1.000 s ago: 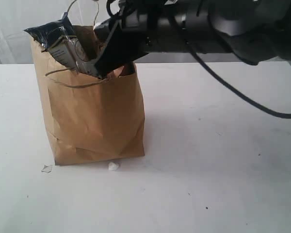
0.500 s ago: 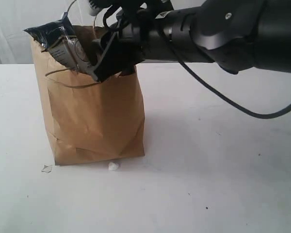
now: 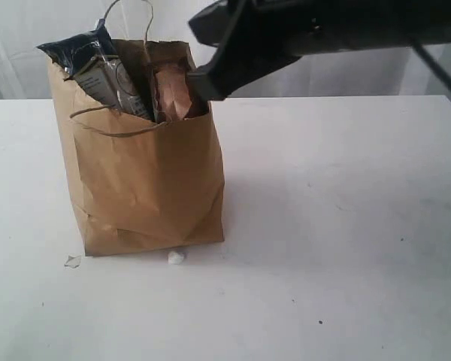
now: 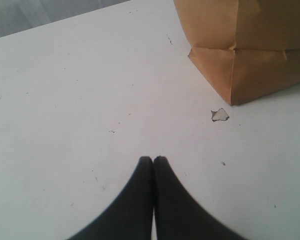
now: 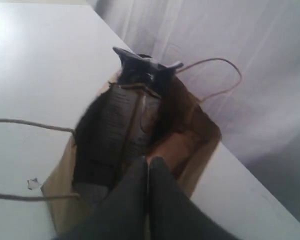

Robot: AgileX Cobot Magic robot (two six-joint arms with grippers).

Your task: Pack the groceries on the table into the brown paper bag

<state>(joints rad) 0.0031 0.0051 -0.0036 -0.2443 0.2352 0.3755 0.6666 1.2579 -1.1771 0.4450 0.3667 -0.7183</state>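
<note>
Right end effector [image 3: 201, 80] raised, pouch [image 3: 173, 94] uncovered

Below the right claw [image 5: 149, 161], the wall of the brown paper bag [image 3: 146, 180] hides the lower parts of the long dark-blue packet [image 3: 83, 53] and the brown-red pouch [image 3: 173, 94], and that wrist view is too blurred to read the packet's print. The claw's arm [image 3: 346, 26] runs off the top and right edges of the exterior view. Ahead of the left claw [image 4: 153, 160] only the bag's bottom corner shows, the rest cut off, and the pale scrap [image 4: 220, 115] beside it is too small to identify.
</note>
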